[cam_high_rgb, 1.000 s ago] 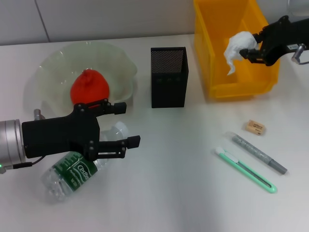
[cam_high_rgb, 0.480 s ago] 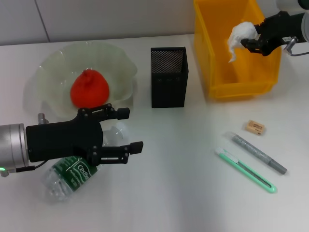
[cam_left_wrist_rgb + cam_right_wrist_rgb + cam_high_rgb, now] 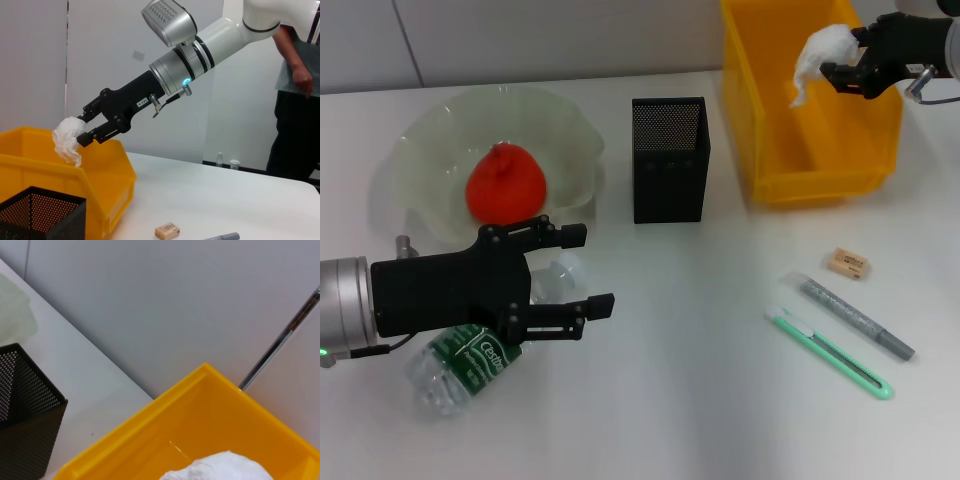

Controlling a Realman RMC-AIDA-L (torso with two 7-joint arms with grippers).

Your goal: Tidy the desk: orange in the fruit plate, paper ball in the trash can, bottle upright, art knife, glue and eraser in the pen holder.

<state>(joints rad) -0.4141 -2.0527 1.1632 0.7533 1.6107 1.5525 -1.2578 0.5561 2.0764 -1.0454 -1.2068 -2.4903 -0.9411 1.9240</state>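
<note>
A: Starting at the left, what's the left tool (image 3: 575, 270) doing?

B: It's spread wide and grasping nothing, poised over the bottle (image 3: 470, 355), which lies on its side on the surface just in front of the fruit plate (image 3: 425, 150). The orange (image 3: 505, 182) already sits in that plate.

A: How would that bottle handle?

B: Light, I'd guess, with thin clear walls that dent and a smooth skin that could roll or slip. The labelled middle looks the safest place to close on before tipping it up.

A: And the pen holder (image 3: 669, 160)?

B: Standing between the plate and the trash can (image 3: 765, 120). Stiff mesh, narrow mouth.

A: The small things?

B: The eraser (image 3: 847, 263) lies well right of it, near two slim pen-like tools. It's small and probably firm; pinch its long sides.

A: Far right?

B: The right tool (image 3: 835, 72) is clenched on the paper ball (image 3: 817, 55), above the trash can's open top. Soft, almost weightless, so it may cling when released.
</note>
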